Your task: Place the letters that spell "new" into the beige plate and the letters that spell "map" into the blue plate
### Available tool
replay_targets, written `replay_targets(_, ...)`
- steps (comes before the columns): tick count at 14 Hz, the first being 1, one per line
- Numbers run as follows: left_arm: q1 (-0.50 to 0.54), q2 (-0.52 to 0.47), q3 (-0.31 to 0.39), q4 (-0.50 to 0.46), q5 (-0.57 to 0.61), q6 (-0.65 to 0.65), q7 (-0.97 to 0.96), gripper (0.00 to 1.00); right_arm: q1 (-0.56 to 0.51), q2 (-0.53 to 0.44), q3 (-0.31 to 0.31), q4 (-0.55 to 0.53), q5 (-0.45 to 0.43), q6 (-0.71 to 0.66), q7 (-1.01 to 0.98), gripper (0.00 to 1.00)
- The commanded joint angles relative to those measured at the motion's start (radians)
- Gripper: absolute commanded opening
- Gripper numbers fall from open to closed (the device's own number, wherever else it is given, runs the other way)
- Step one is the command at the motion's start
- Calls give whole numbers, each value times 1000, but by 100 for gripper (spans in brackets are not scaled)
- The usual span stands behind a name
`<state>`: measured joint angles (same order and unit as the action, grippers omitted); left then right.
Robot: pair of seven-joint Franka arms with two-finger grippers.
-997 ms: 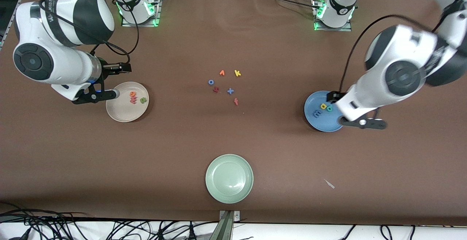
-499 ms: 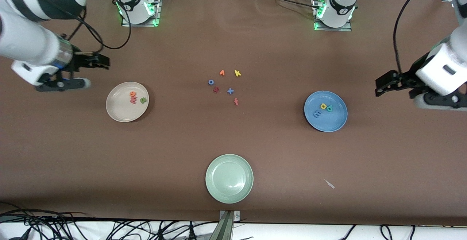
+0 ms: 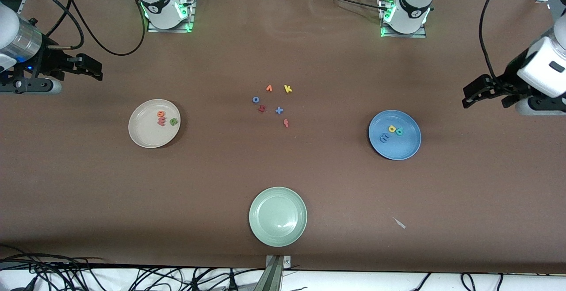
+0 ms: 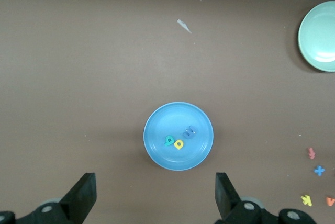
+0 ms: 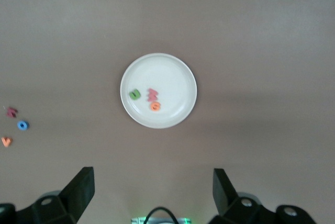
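**A:** Start at your edge of the table. What lies nearest you?

**B:** The pale green plate [image 3: 277, 216], at six o'clock from the loose letters. A small pale scrap [image 3: 399, 223] lies on the cloth toward the left arm's end of the table [image 3: 336, 180].

**A:** And the two plates you care about?

**B:** Farther back you find the blue plate [image 3: 404, 147] at four o'clock from the loose letters. In it lie the blue "m" [image 3: 384, 138], the yellow "a" [image 3: 391, 128] and the teal "p" [image 3: 399, 131], close together. The beige plate [image 3: 146, 136] sits at eight o'clock from the loose letters. It holds the pinkish-red "w" [image 3: 161, 122], the orange "e" [image 3: 161, 114] and the green "n" [image 3: 174, 121].

**A:** What lies in the middle?

**B:** You see the red "f" [image 3: 286, 123] nearest, then a blue cross piece [image 3: 279, 110] and a dark red piece [image 3: 261, 109], then the blue "o" [image 3: 255, 99], then the orange "v" [image 3: 269, 88] and the yellow "y" [image 3: 288, 89].

**A:** And your grippers?

**B:** The left gripper [image 3: 472, 93] hangs over bare cloth at two o'clock from the blue plate, fingers [image 4: 84, 195] spread wide with nothing between them. The right gripper [image 3: 90, 70] hangs over bare cloth at ten o'clock from the beige plate, likewise spread wide and empty-handed.
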<state>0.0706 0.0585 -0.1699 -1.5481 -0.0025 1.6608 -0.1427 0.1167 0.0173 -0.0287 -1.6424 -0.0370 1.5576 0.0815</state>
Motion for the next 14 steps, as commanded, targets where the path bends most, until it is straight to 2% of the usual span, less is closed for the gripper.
replay_targets(1, -34, -111, 23, -144, -18, 40, 12, 100, -37, -20, 23, -17, 20, 10, 38, 100)
replay_targets(3, -58, -111, 36, -138, -17, 17, 12, 100, -35, -31, 23, -8, 23, 9, 35, 100)
replay_targets(5, -130, -109, 107, -133, -17, 16, 12, 100, -43, -33, 13, -8, 71, 9, 35, 100)
replay_targets(6, -133, -109, 112, -133, -17, 16, 11, 100, -46, -33, 15, -8, 71, 9, 37, 100)
replay_targets(14, -95, -98, 73, -118, 21, -18, 8, 100, -60, -24, 13, -7, 60, 10, 27, 100)
